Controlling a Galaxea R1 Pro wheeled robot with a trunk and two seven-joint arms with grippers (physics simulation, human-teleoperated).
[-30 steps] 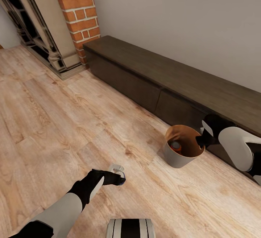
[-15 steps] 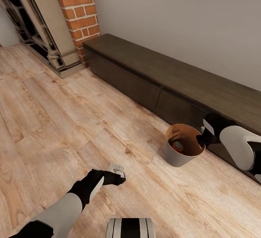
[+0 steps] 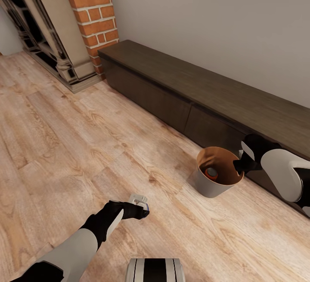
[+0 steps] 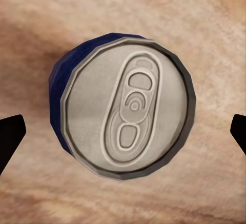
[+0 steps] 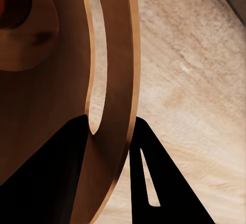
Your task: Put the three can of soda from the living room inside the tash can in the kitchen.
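A blue can of soda (image 3: 138, 199) with a silver top (image 4: 128, 114) stands upright on the wooden floor. My left gripper (image 3: 143, 211) hangs right over it, open, its fingertips (image 4: 10, 137) spread wide on either side of the can without touching it. The trash can (image 3: 211, 189) is a grey-beige bucket with a coppery inside, close in front of the dark bench. An orange can of soda (image 3: 210, 173) lies in it. My right gripper (image 3: 237, 168) is shut on the trash can's rim, one finger inside and one outside the wall (image 5: 110, 55).
The long low dark-brown bench (image 3: 206, 93) runs along the grey wall just behind the trash can. A red brick column (image 3: 90, 11) and a beige fireplace surround (image 3: 51, 37) stand at the back left. Open wooden floor (image 3: 64, 144) spreads to the left.
The whole picture shifted very slightly. Both grippers keep their places, left over the blue can, right on the trash can's rim.
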